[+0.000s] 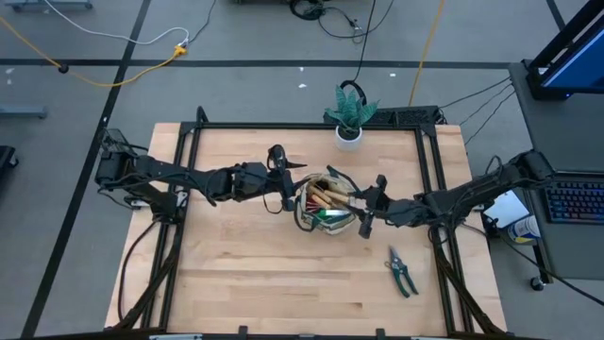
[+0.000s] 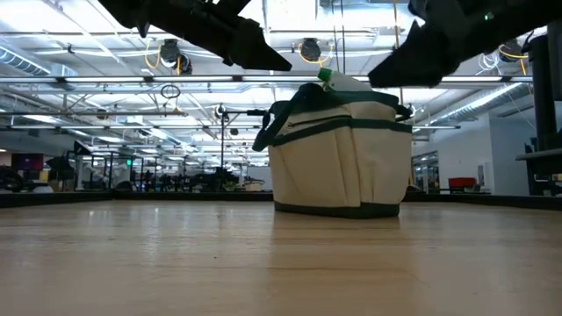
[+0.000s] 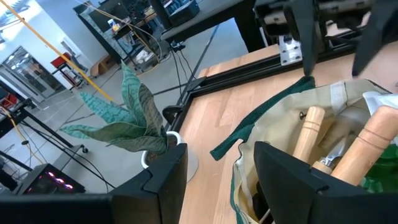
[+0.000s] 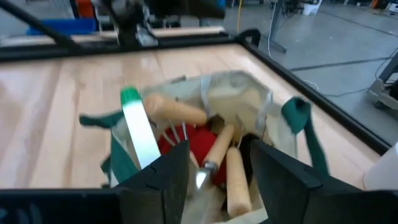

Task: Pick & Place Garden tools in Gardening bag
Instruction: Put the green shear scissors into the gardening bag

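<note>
- A pale wooden desk [image 1: 283,283] framed by black rails carries a tan gardening bag [image 1: 326,203] with dark green trim, standing upright near the desk's middle.
- The left hand [image 1: 283,189] hangs just beside the bag's left side, its two dark fingers [image 3: 168,180] spread apart and holding nothing.
- The right hand [image 1: 366,212] hangs at the bag's right side, fingers [image 4: 283,177] likewise released, with the open bag directly below in its wrist view.
- Inside the bag lie wooden-handled tools [image 4: 233,180], a red piece [image 4: 193,146] and a white strip with a green tip [image 4: 138,127]; wooden handles [image 3: 373,146] also show in the left wrist view.
- Dark pruning shears [image 1: 402,274] with green grips rest flat on the desk, well apart from the bag, toward the right front.
- A green plant in a white pot [image 1: 349,118] stands at the desk's far edge, behind the bag.
- From desk height, the bag [image 2: 338,154] sits against a wide industrial hall with bright ceiling lights [image 2: 307,48] and exposed beams.
- Grey floor around the desk is crossed by yellow cable [image 1: 113,71] and black cables; a keyboard [image 1: 576,203] sits on a stand to the right.
</note>
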